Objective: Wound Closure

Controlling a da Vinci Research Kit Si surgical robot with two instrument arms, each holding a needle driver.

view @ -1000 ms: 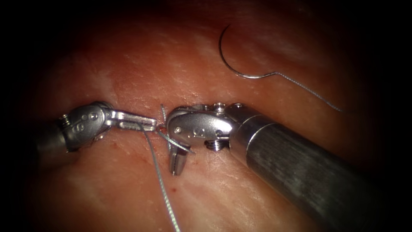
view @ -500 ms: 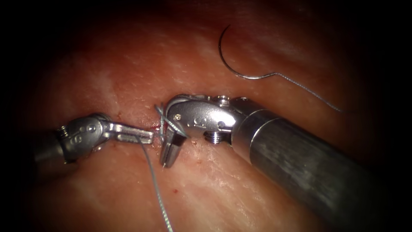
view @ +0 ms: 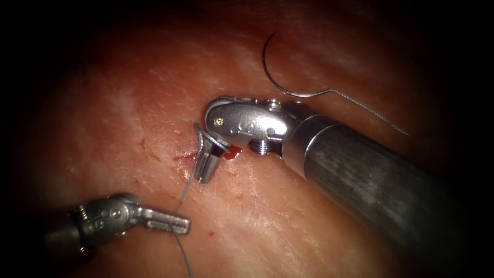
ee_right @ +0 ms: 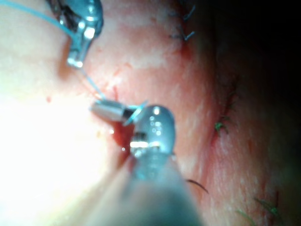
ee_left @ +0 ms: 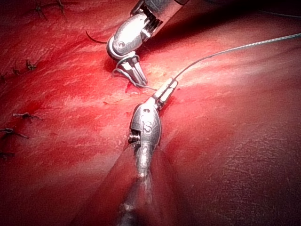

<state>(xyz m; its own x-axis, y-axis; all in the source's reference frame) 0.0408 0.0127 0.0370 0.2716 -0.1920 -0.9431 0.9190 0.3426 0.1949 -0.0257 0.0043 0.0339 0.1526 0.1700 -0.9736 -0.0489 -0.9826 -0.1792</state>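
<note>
My right tool [view: 205,167] stands over the small cut [view: 182,157] in the tissue [view: 288,221], jaws shut and pointing down. A loop of thread [view: 211,140] lies around the jaws, and I see nothing gripped between them. From their tip the thread [view: 186,193] runs down to my left tool [view: 172,224], which is low on the left of the cut and shut on the thread [ee_left: 225,51]. The curved needle [view: 271,72] lies free on the tissue at the upper right, held by neither tool and not in the tissue, with its thread [view: 370,110] trailing right.
Red fluid [view: 234,151] pools under the right tool's wrist, and small red specks [view: 211,233] dot the tissue nearby. Finished stitches with cut ends [ee_left: 19,115] [ee_right: 188,28] line the tissue. The right shaft [view: 370,185] crosses the lower right.
My left tool has moved down, away from the cut, drawing the thread with it. The right tool has risen a little with the loop around its jaws.
</note>
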